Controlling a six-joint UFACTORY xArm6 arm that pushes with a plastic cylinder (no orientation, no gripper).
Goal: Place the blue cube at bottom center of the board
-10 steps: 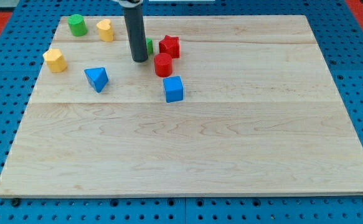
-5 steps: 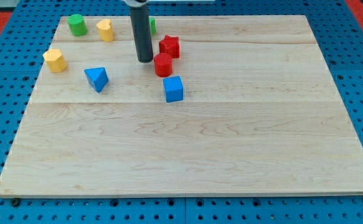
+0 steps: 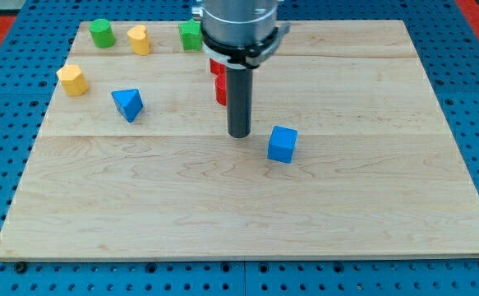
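Blue cube [image 3: 282, 145], upright, mid-board

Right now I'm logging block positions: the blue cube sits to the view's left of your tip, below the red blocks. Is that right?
Not quite. In the camera view the blue cube sits to the view's right of my tip, slightly lower and apart from it. It does lie below the red blocks, which my rod partly hides.

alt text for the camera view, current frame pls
My tip rests on a wooden board, just to the view's left of the blue cube, apart from it. A blue triangular block, two yellow blocks, two green blocks and red blocks sit nearer the view's top.
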